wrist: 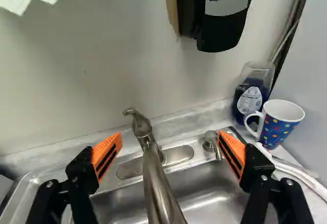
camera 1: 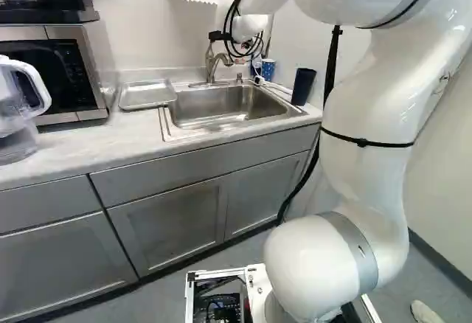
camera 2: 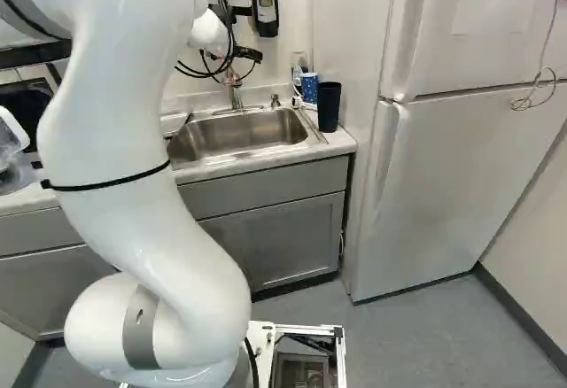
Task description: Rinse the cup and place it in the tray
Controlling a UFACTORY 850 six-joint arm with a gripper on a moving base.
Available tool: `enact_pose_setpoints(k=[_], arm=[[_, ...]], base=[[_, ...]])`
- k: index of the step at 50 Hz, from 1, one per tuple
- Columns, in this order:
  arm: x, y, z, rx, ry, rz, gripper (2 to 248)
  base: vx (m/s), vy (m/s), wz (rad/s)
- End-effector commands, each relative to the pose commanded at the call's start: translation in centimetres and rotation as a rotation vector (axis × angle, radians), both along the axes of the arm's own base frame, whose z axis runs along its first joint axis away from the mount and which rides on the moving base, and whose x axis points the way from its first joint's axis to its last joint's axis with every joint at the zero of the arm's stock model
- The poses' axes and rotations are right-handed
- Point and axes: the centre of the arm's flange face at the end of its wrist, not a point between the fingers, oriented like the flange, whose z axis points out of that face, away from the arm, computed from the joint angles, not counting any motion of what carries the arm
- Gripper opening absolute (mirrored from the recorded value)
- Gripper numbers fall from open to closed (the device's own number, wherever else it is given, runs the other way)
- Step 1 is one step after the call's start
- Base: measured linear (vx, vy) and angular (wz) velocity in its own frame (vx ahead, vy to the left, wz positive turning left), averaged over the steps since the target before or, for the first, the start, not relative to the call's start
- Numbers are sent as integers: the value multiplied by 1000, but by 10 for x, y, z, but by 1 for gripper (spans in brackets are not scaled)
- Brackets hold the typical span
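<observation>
Centrally, the gripper (camera 2: pixel 248 54), jaws spread and holding nothing, faces the faucet (wrist: pixel 159 188); dotted mug (wrist: pixel 278 124) and dark tumbler (camera 1: pixel 303 86) stand upright at one side of the sink (camera 1: pixel 221 106), the tray (camera 1: pixel 146 95) at the other.

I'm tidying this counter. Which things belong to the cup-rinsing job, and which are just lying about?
For the job: spotted mug (probably the cup), faucet, sink, metal tray.

Just lying about: dark tumbler (apparently), soap bottle, clear pitcher, silver microwave.
</observation>
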Motion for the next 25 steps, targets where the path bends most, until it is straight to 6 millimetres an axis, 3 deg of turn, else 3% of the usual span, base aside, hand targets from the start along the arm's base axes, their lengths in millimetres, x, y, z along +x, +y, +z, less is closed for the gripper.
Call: enact_pose_setpoints(k=[25], arm=[[49, 4, -9, 0, 20, 1, 247]], base=[[0, 0, 0]])
